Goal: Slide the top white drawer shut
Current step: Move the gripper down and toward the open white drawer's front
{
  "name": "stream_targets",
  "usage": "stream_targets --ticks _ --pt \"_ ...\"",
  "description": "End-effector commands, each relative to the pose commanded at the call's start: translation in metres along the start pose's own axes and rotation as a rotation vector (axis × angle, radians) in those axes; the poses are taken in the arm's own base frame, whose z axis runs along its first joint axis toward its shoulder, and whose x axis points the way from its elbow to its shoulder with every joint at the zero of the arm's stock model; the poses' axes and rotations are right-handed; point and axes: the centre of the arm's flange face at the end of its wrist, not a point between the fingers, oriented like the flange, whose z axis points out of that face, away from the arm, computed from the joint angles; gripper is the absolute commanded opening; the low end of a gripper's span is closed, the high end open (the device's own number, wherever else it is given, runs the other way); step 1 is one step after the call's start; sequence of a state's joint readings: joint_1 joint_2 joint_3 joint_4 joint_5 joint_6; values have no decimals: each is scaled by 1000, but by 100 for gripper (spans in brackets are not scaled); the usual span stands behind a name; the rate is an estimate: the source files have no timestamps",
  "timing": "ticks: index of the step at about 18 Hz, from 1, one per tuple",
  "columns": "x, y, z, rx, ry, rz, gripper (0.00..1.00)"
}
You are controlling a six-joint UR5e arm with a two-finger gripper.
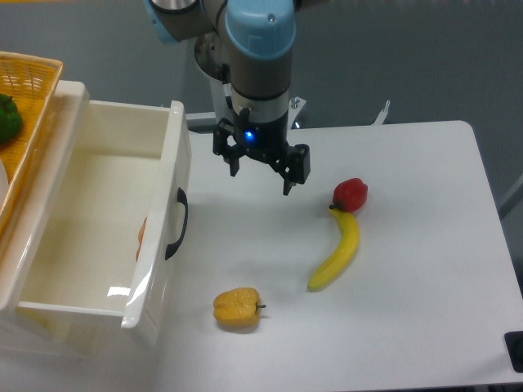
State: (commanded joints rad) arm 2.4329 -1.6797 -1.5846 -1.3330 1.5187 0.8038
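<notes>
The top white drawer (98, 220) stands pulled far out at the counter's (425, 245) left, its black handle (176, 223) facing the pincer (261, 170), which hangs nearby with fingers spread wide, holding nothing, above the counter.

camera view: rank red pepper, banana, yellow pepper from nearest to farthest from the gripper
From the gripper:
1. red pepper, just to its right in the image
2. banana, lower right, its tip touching the red pepper
3. yellow pepper, toward the table's front edge
</notes>
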Motion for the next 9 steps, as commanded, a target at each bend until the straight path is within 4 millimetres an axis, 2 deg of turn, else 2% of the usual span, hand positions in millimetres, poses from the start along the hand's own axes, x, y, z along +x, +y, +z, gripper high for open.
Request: stream_targets --ticks 9 --pt "-20 0 23 -34 25 -34 100"
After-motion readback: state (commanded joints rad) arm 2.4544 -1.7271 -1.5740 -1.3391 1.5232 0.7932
